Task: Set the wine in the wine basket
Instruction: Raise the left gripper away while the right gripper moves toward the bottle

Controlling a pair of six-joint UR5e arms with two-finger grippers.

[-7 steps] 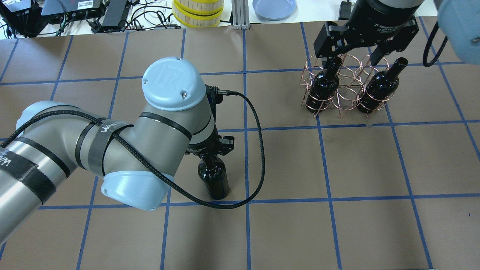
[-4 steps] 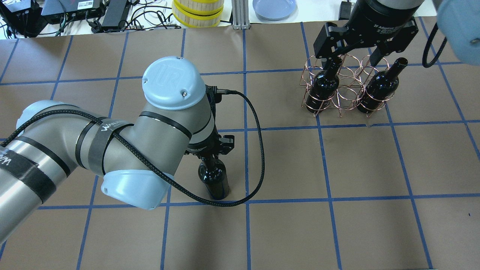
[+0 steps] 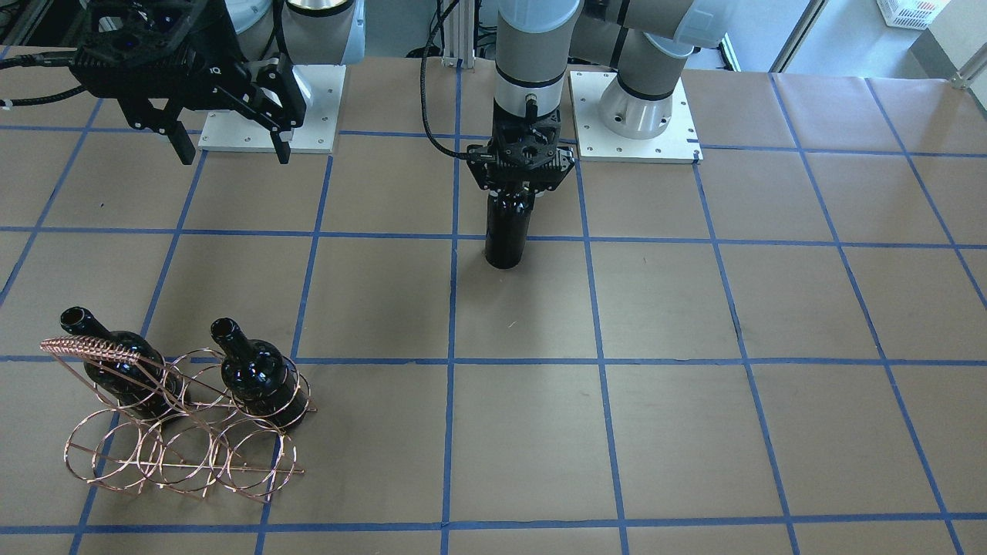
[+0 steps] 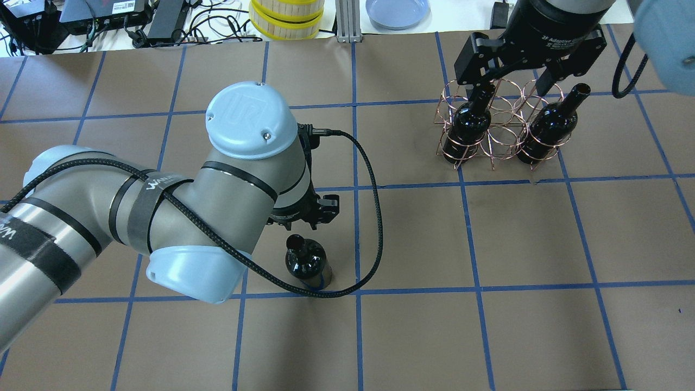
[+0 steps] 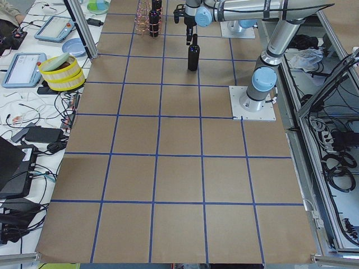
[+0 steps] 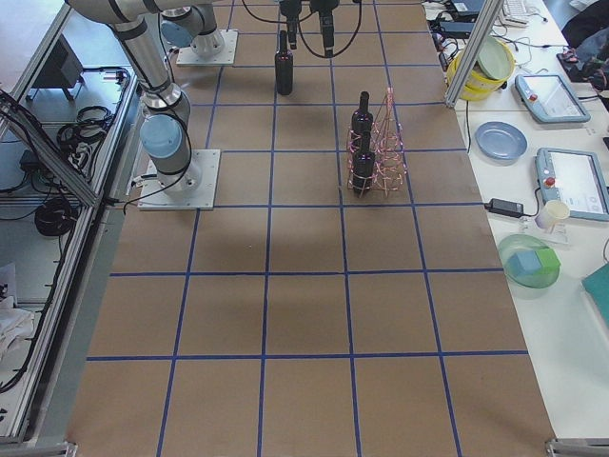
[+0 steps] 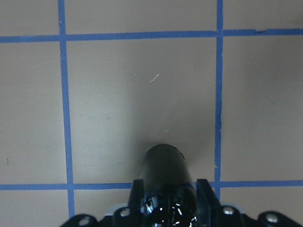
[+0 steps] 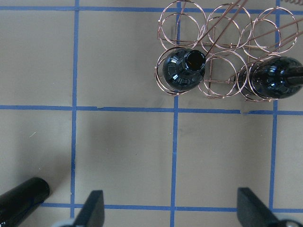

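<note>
A near-black wine bottle (image 4: 308, 264) stands upright near the table's middle; it also shows in the front view (image 3: 506, 233). My left gripper (image 3: 515, 202) is opening to let go of its neck from above; in the left wrist view the fingers (image 7: 137, 191) flank the bottle (image 7: 164, 170). The copper wire wine basket (image 4: 504, 137) stands far right, and holds two identical bottles (image 4: 466, 129) (image 4: 547, 132) in its near-row end rings. My right gripper (image 4: 507, 81) hovers open and empty above the basket (image 8: 218, 91).
A yellow-rimmed round stack (image 4: 286, 19), a blue plate (image 4: 397, 11) and cables (image 4: 108, 21) lie beyond the table's far edge. The arms' white base plates (image 3: 636, 116) sit at the robot's side. The left arm's black cable (image 4: 374, 228) loops beside the bottle.
In the overhead view the bottle's neck top now shows just below my left gripper, and the bottle looks shorter. The right arm and the basket have not moved.
</note>
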